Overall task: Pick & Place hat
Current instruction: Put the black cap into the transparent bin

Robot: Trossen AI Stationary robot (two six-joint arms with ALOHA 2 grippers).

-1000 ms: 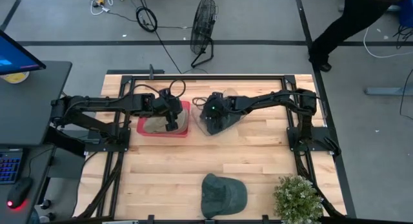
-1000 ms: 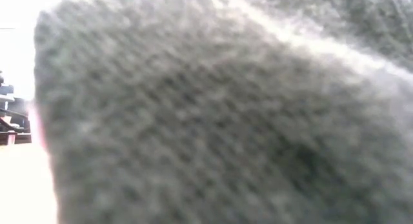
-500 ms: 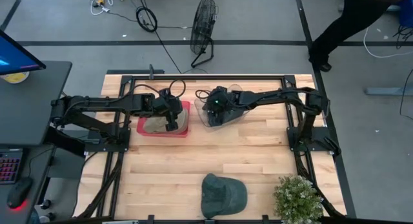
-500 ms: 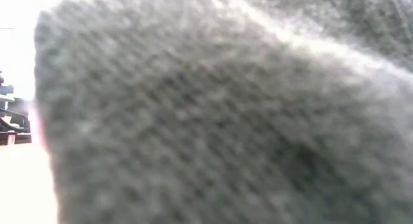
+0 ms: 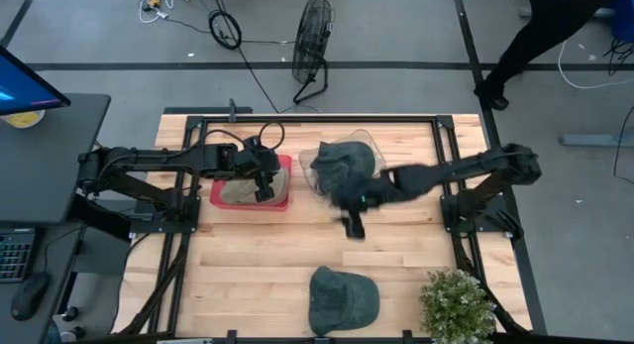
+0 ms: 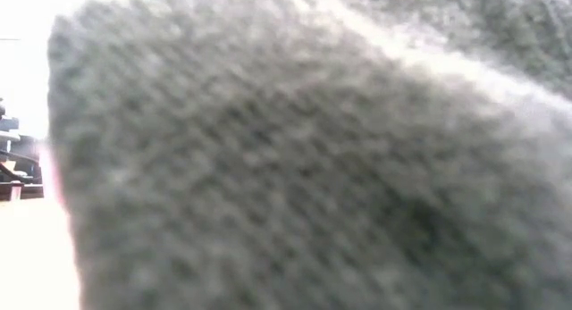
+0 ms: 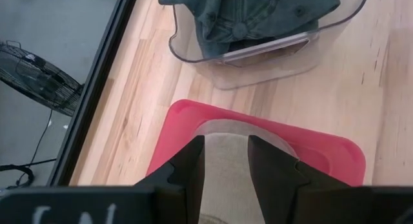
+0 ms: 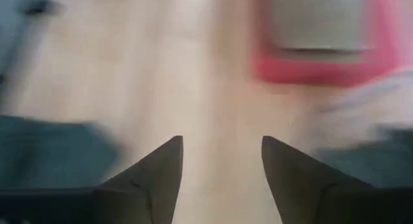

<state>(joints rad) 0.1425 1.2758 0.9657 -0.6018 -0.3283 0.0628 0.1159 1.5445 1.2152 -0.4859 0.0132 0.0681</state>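
A dark green hat (image 5: 342, 163) lies in a clear bin (image 5: 365, 141) at the table's far middle; the left wrist view shows the same hat (image 7: 258, 14). My right gripper (image 5: 354, 228) hangs open over bare wood, nearer the front than that bin, with nothing between its fingers (image 8: 161, 175). A tan hat (image 5: 238, 192) lies in a red bin (image 5: 285, 166). My left gripper (image 5: 263, 188) stands over it, fingers (image 7: 193, 169) apart and pointing down. A second green cap (image 5: 343, 299) rests on the table at the near edge. My left gripper's fingers point down at the tan hat (image 7: 226, 166), one on either side of a strip of its cloth. I cannot tell whether they touch it.
A potted plant (image 5: 458, 306) stands at the near right corner. The black frame (image 5: 317, 119) runs along the table's far edge. Bare wood lies between the bins and the near cap. Grey-green cloth (image 6: 295, 167) close to the lens fills the low view.
My right gripper has opened and let go of the dark green hat, which now lies in the clear bin. The gripper has then swung out of the bin toward the table's near edge and a little to the right.
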